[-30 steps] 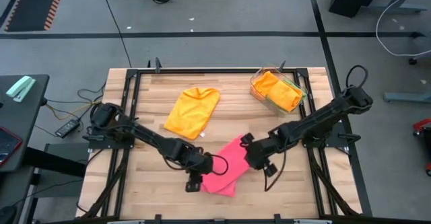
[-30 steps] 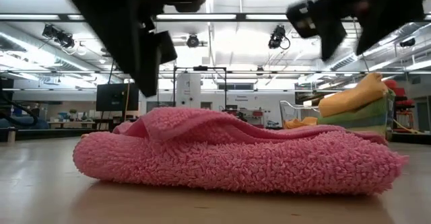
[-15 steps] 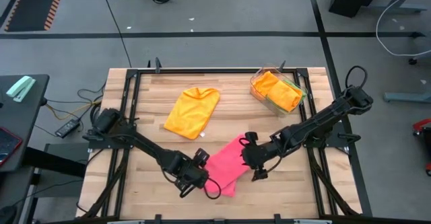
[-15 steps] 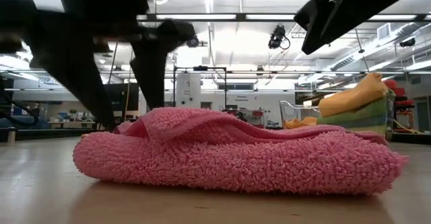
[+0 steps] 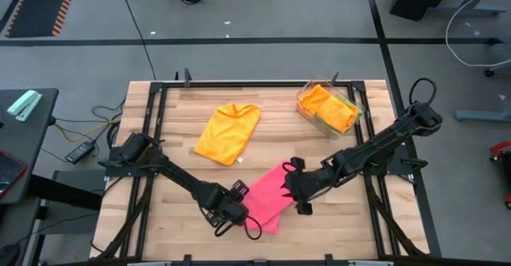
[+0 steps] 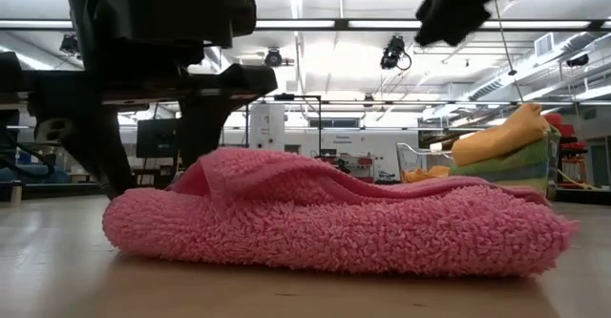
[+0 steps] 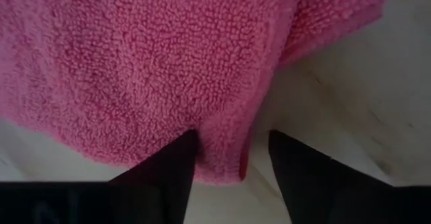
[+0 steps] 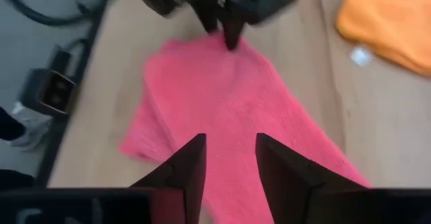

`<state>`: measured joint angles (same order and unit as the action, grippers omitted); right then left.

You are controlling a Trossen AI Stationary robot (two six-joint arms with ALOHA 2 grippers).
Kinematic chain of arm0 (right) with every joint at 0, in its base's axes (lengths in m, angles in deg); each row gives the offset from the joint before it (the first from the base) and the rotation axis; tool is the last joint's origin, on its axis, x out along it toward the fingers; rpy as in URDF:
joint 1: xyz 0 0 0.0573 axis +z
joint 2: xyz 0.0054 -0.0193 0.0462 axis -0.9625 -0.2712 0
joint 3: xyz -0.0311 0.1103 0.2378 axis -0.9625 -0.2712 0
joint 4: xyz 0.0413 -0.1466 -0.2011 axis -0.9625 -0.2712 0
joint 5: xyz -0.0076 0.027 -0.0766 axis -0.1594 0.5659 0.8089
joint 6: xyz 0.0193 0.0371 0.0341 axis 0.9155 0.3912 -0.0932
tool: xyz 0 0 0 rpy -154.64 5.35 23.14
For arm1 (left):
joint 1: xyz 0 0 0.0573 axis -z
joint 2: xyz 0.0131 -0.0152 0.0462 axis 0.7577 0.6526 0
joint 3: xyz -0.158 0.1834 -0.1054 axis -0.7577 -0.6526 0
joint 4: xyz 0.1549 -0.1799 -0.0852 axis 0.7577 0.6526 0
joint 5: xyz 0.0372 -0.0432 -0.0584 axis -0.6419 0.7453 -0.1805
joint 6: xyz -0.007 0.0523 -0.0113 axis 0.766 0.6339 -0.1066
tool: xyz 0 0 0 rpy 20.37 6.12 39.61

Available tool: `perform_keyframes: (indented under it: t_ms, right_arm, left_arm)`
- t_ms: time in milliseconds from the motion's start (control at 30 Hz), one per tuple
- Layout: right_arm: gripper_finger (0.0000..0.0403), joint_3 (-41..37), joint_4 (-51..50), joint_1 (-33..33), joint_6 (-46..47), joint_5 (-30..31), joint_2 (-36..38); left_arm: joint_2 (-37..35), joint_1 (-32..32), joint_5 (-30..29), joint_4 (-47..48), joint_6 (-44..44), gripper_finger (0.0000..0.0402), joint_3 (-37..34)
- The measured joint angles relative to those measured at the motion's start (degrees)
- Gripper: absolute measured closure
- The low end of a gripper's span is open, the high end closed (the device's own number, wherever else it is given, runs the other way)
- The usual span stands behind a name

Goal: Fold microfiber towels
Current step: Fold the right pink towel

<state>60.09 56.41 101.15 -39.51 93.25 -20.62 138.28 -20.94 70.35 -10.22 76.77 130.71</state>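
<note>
We saw the left claw (image 7: 229, 158) open, its fingers straddling the pink towel's (image 5: 268, 196) edge on the desk (image 5: 176, 186). We noted the right claw (image 8: 227, 158) open well above the towel's opposite side, gripping nothing.

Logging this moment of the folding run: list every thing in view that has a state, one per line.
pink towel: partly folded, flat on the table.
orange towel: flat, lying apart, untouched.
clear tray: holding stacked folded towels, orange on top.
left gripper: open, fingers astride the pink towel's edge.
right gripper: open, above the pink towel.
</note>
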Motion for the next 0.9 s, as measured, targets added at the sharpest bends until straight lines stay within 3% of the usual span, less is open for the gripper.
perform_keyframes:
  t_ms: [133, 267, 300, 433, 567, 733, 900]
  right_arm:
    - [0.028, 0.1, 3.7, 1.5, -0.8, 0.0, 0.0]
    - [0.0296, 0.1, 6.8, 3.3, 0.7, 1.4, 0.0]
    - [0.0299, 0.1, 7.6, 3.8, 0.6, 1.5, 0.0]
    - [0.0308, 0.1, 9.8, 5.2, 1.7, 2.5, -0.7]
    - [0.0303, 0.1, 13.4, 6.0, 4.8, 2.1, -3.7]
    - [0.0277, 0.1, 20.3, 7.5, 6.9, 1.9, -9.0]
    - [0.0241, 0.4, 28.0, 9.2, 7.2, 3.4, -14.3]
  left_arm:
    - [0.1, -1.1, 1.1, 0.3, -0.7, 0.0264, -0.1]
    - [-0.3, -2.1, 5.6, 0.6, -2.9, 0.0373, 0.1]
    - [-0.6, -2.4, 7.2, 0.9, -4.1, 0.0385, 0.4]
    - [-2.6, -3.6, 12.1, 3.4, -6.9, 0.0387, 1.4]
    - [-5.5, -6.3, 22.4, 5.5, -11.6, 0.0393, 4.4]
    - [-5.6, -9.9, 32.0, 6.2, -18.5, 0.0393, 6.6]
    - [-5.6, -12.2, 36.6, 6.1, -22.9, 0.0391, 7.0]
